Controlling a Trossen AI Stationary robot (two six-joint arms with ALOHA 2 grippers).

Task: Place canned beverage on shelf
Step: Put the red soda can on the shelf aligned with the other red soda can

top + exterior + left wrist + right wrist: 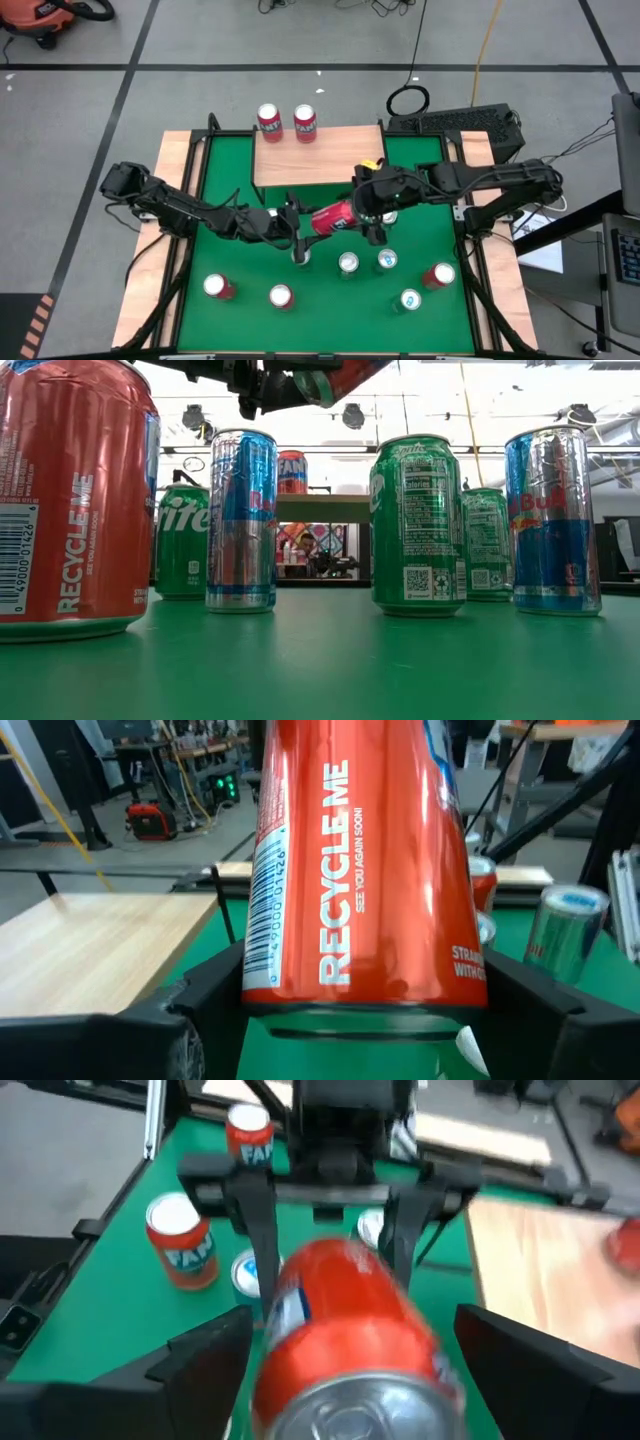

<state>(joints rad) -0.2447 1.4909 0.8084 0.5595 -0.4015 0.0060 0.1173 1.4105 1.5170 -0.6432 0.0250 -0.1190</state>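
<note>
Twelve drink cans in all show in the high view. Two red cans (pixel 269 120) (pixel 304 122) stand upright side by side on the light-wood shelf on thin black legs (pixel 300 165), at its far edge, in the upper middle of the frame. Nine more stand upright on the green counter (pixel 250 270) in the lower half: three red-sided cans (pixel 216 287) (pixel 281 296) (pixel 438 275), spread from lower left to lower right, and six slimmer silver-topped cans (pixel 301 255) (pixel 348 263) (pixel 386 260) (pixel 409 300) near the middle. In the low view, some of these show as green and some as blue-and-silver.

The twelfth, a red aluminium can printed RECYCLE ME (pixel 335 217), lies on its side in the air at the centre of the frame, just below the shelf's near edge. My left gripper (pixel 312 226) is closed on its left end. My right gripper (pixel 368 215) stands wide around its other end, with gaps showing between both fingers (pixel 215 1355) and the can.
</note>
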